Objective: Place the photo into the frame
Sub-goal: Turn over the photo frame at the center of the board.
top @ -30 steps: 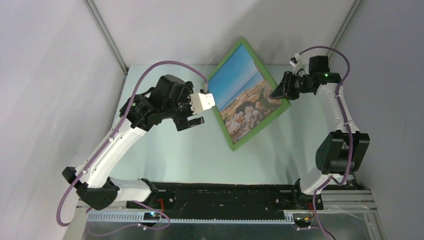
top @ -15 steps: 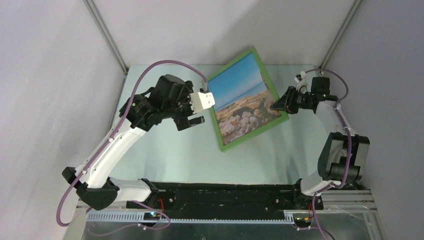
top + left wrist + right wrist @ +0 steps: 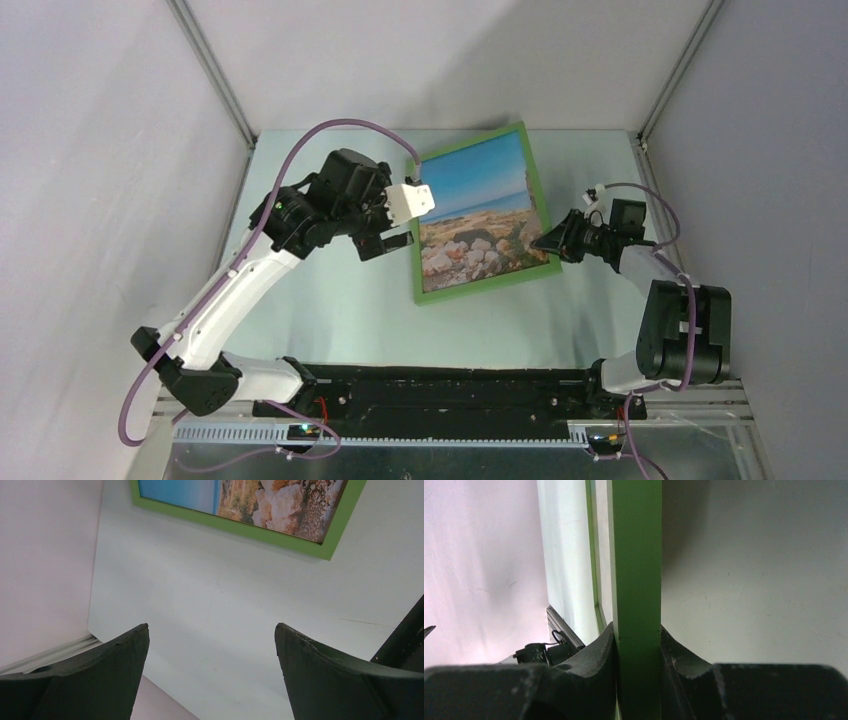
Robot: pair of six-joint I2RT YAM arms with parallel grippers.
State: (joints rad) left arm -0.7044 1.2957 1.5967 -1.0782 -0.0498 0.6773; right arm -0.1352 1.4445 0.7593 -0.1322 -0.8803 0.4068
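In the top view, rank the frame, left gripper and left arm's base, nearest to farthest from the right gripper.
1. frame: clamped in the right gripper.
2. left gripper: beside the frame's left edge.
3. left arm's base: near-left corner.

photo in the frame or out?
In: the photo fills the frame opening, green border all around; right gripper clamps its edge.

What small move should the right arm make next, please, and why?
Probably lower the frame flat onto the table and open the right pincer: the photo already sits in it, face up; that pincer is clamped on its right edge, and the open left pincer holds nothing.
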